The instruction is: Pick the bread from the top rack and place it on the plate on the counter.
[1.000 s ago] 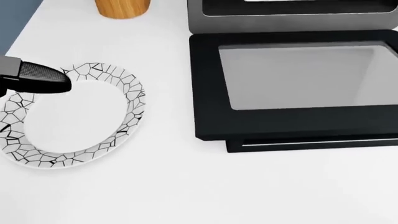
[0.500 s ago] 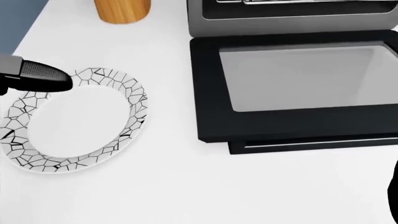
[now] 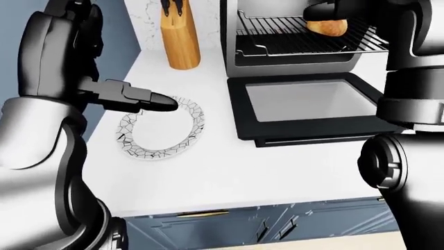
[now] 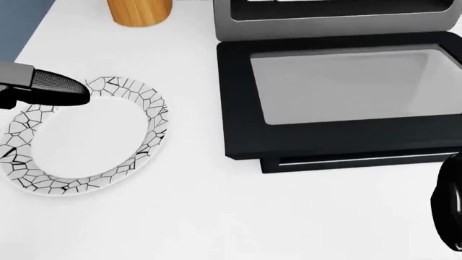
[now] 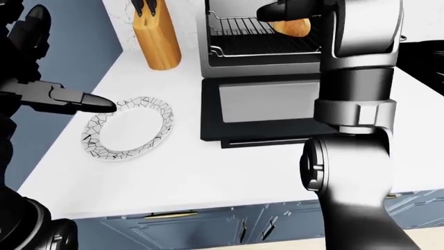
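The bread (image 5: 293,27), a golden roll, lies on the top rack (image 3: 305,41) of the open toaster oven in the eye views. My right hand (image 5: 274,11) reaches into the oven and sits directly over the bread, its fingers stretched out, open. The white plate with a black crackle rim (image 4: 155,124) lies on the counter, left of the oven door. My left hand (image 4: 72,92) hovers over the plate's upper left rim, fingers straight, open and holding nothing. The head view does not show the bread.
The oven's black glass door (image 4: 238,97) lies folded down flat on the white counter (image 4: 216,216). A wooden knife block (image 3: 180,41) stands above the plate by the wall. My right elbow (image 4: 451,216) enters the head view's bottom right corner. Blue cabinets sit under the counter edge.
The head view has shifted slightly, and my right arm's dark elbow has come into its bottom right corner. The left hand has edged a little right over the plate rim.
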Tool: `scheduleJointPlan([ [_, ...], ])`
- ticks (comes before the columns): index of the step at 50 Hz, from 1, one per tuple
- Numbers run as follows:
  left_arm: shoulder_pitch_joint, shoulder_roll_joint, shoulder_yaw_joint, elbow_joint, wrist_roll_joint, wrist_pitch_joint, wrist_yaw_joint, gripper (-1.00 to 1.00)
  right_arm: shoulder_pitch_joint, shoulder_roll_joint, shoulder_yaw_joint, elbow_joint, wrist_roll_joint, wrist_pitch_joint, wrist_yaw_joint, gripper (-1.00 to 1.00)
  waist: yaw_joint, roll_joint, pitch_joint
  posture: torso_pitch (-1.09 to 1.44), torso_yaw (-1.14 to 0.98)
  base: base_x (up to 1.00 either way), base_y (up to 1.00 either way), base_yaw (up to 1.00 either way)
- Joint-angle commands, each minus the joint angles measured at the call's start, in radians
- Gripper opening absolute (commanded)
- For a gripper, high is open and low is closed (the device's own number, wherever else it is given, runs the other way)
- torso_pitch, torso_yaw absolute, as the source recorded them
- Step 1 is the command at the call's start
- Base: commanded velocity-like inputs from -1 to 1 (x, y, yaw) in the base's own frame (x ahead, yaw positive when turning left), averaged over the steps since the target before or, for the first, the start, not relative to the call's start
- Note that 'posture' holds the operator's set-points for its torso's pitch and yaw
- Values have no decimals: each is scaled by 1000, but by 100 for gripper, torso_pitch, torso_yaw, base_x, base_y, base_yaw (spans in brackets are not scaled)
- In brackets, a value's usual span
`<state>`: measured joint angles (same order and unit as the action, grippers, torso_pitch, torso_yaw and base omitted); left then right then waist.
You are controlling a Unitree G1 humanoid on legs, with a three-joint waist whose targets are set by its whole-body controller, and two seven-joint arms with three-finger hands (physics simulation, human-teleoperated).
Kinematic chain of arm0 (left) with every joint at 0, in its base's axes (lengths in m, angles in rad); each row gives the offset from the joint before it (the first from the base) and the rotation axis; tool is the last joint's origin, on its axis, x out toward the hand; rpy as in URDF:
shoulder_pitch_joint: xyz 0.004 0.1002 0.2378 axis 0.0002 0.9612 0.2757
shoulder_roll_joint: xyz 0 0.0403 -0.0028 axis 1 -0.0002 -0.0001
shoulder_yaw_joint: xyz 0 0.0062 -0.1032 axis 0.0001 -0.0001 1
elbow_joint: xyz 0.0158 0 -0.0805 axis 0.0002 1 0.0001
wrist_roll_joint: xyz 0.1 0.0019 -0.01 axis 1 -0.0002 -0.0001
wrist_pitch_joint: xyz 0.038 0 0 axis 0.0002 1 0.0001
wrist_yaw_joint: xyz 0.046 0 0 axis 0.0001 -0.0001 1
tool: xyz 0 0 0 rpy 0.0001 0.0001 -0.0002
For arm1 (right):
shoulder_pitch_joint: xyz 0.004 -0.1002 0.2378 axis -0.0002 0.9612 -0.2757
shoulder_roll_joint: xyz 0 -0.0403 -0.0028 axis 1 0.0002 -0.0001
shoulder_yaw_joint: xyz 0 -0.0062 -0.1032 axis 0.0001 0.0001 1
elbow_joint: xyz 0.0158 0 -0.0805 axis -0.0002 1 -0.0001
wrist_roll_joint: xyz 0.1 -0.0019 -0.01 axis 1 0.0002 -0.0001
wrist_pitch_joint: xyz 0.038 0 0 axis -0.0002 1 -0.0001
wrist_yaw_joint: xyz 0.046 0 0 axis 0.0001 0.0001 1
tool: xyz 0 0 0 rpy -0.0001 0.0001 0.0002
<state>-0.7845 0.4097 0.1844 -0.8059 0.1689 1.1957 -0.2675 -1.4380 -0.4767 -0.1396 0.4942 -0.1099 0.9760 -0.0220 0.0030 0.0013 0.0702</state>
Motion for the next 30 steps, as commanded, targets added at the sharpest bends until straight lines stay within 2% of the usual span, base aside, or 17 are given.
scheduleJointPlan([
  [1, -28, 11, 9, -10, 10, -28, 6, 100, -45, -10, 2, -10, -23, -43, -3, 100, 0, -1, -29, 0, 0, 0, 0, 0],
  [18, -23, 20, 10, -18, 17, -21, -12, 100, -102, -6, -17, 236, -41, -225, -47, 100, 0, 2, -32, 0, 0, 0, 0, 0],
  [30, -15, 13, 10, -18, 26, -26, -20, 100, -147, -4, -8, 380, -35, -317, -67, 100, -1, 2, -33, 0, 0, 0, 0, 0],
])
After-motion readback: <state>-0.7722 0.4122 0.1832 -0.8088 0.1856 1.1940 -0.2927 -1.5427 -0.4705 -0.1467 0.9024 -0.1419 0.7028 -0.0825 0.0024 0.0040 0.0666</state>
